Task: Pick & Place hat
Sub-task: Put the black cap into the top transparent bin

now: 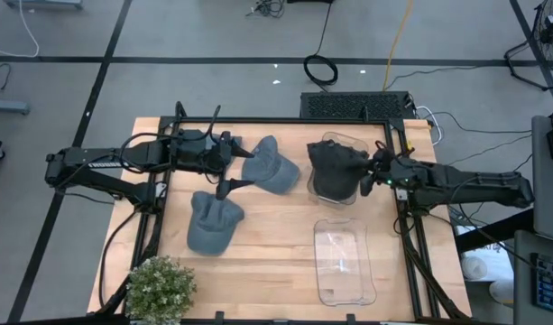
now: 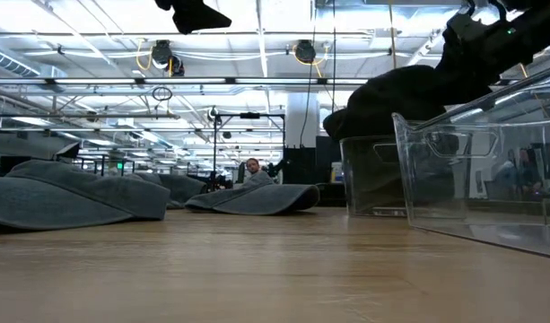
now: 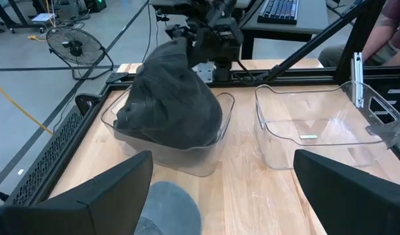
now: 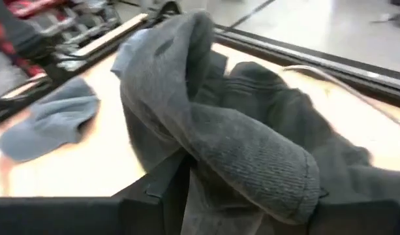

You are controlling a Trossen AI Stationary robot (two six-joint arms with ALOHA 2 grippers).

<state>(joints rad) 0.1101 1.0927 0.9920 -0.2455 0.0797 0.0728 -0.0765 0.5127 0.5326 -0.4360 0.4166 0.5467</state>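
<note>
We see the right gripper [image 1: 370, 171] holding a dark grey hat [image 1: 335, 168] over the far clear bin [image 1: 323, 191]. It looks soft, light and floppy, so we would pinch its stiffer brim. The left gripper [image 1: 229, 162] waits wide open.

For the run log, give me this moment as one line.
right gripper: at dark hat, over far clear bin | left gripper: open, waiting | three grey hats: on table

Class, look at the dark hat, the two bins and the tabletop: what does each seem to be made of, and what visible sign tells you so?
Dark hat: soft woven or knitted fabric, matte; it folds and slumps, and the right wrist view shows a ribbed weave.
Two bins: clear, glossy, probably plastic; the table shows through and the rims catch highlights.
Tabletop: pale wood or wood laminate, with grain lines and a smooth sheen.
</note>
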